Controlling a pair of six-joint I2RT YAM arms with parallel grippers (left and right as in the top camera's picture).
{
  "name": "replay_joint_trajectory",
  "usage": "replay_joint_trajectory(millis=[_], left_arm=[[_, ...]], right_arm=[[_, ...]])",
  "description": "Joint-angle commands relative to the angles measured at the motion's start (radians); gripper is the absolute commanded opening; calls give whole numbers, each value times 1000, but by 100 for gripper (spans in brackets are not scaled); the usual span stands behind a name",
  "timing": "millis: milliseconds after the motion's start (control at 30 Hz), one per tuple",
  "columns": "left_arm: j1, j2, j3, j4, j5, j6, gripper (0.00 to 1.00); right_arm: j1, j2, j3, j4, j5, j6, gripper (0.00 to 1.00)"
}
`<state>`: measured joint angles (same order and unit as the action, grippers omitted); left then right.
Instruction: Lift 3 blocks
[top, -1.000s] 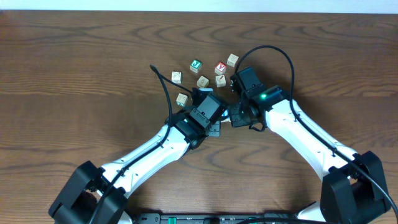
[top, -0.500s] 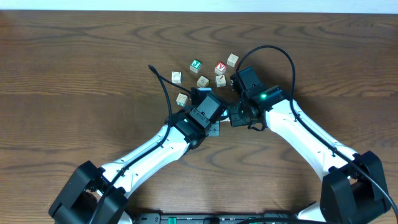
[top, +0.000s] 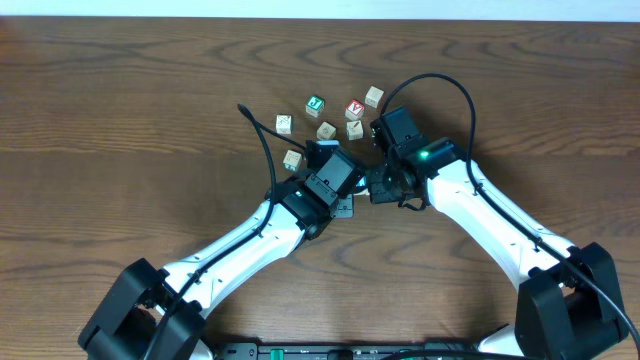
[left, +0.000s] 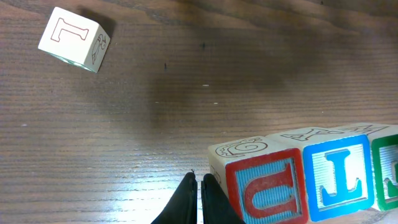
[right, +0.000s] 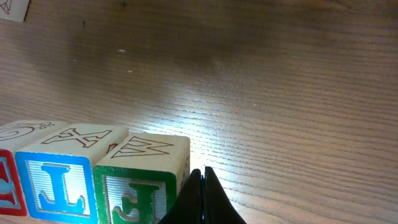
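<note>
Left gripper (left: 199, 182) has its two black fingers pressed together with nothing between them, set against the outer side of a row of three lettered blocks. The right gripper (right: 202, 175) is likewise closed and empty, its fingers against the opposite end of that row.

In the overhead view the two white arms (top: 250, 235) meet at mid-table and cover most of the row. The wooden table (top: 120, 120) is dark brown with strong grain.

The row runs side by side, faces touching: the red-faced block (left: 267, 190) next to the left gripper, the blue-faced block (left: 339, 177) in the middle, and the green-faced block (right: 140, 180) next to the right gripper. The row hangs clear of the table.

Beyond the arms lie loose cubes: a green-lettered cube (top: 315, 103), a red cube with a V (top: 354, 108), and several pale cubes (top: 327, 131) near them. The left wrist view shows one pale cube with a dark-outlined letter (left: 73, 38), well apart from the row.
</note>
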<state>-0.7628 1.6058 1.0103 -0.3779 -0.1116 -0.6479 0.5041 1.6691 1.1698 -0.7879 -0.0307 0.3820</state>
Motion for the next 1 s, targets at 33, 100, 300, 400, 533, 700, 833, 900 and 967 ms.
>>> replay_joint_trajectory(millis=[33, 100, 300, 400, 533, 700, 833, 900, 967], left_arm=[[-55, 2, 73, 72, 179, 8, 7], [-55, 9, 73, 69, 180, 8, 7], [-55, 18, 72, 69, 183, 8, 7], [-55, 18, 72, 69, 185, 8, 8], [-55, 18, 72, 71, 193, 7, 7], [-55, 18, 72, 74, 204, 7, 7], [-55, 18, 72, 74, 206, 7, 7], [-55, 18, 72, 74, 206, 7, 7], [-55, 18, 72, 74, 205, 7, 7]], right_arm=[[65, 15, -3, 32, -311, -28, 1], [65, 15, -8, 32, -311, -32, 1], [64, 15, -29, 36, -311, -40, 1], [64, 15, -34, 37, -313, -39, 1], [64, 15, -34, 56, -346, -39, 1], [64, 15, -34, 75, -353, -12, 1], [64, 15, -34, 75, -360, -12, 1], [64, 15, -34, 76, -367, -11, 1], [64, 15, -34, 79, -367, -11, 1]])
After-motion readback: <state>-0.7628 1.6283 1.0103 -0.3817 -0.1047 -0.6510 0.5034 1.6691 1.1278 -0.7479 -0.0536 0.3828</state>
